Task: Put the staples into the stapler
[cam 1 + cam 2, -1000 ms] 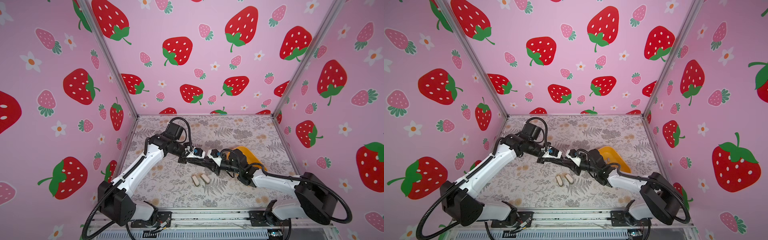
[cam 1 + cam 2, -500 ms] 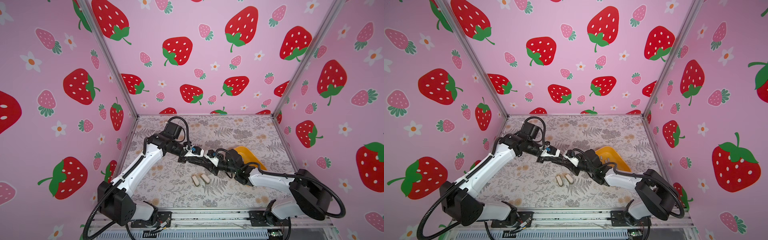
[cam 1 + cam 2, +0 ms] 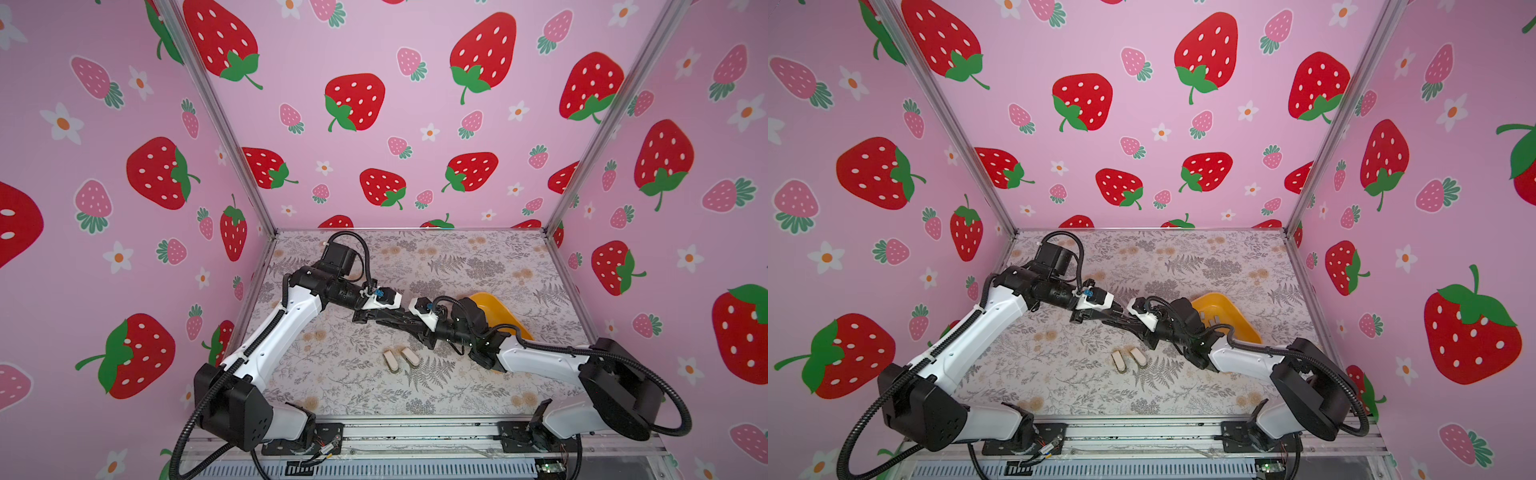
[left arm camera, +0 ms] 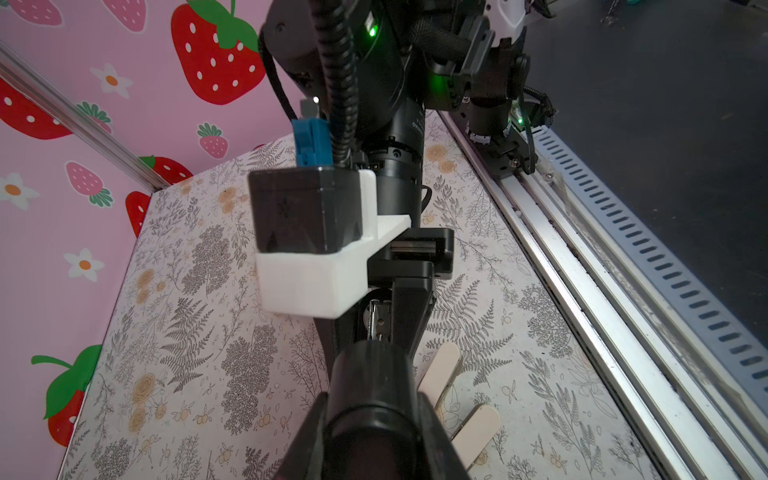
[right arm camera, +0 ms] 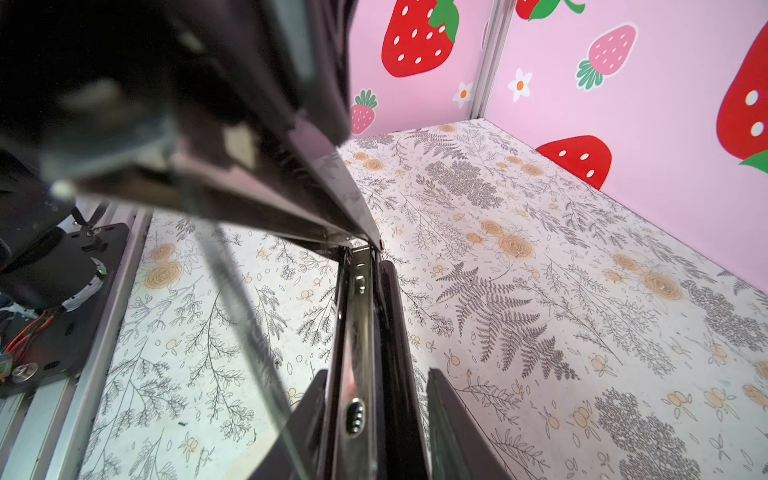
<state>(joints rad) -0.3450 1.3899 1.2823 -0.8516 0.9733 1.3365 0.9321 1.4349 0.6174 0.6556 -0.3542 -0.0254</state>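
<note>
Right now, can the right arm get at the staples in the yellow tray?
Probably not yet. The right gripper is busy around the open stapler, shared with the left gripper. The staples lie uncovered in the yellow tray behind that arm.

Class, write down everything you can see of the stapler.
The stapler is black, long and slim, with a shiny metal rail inside. It is hinged open in a V, held above the middle of the floral table. The left tool is shut on it; the right tool grips the rail part from both sides.
</note>
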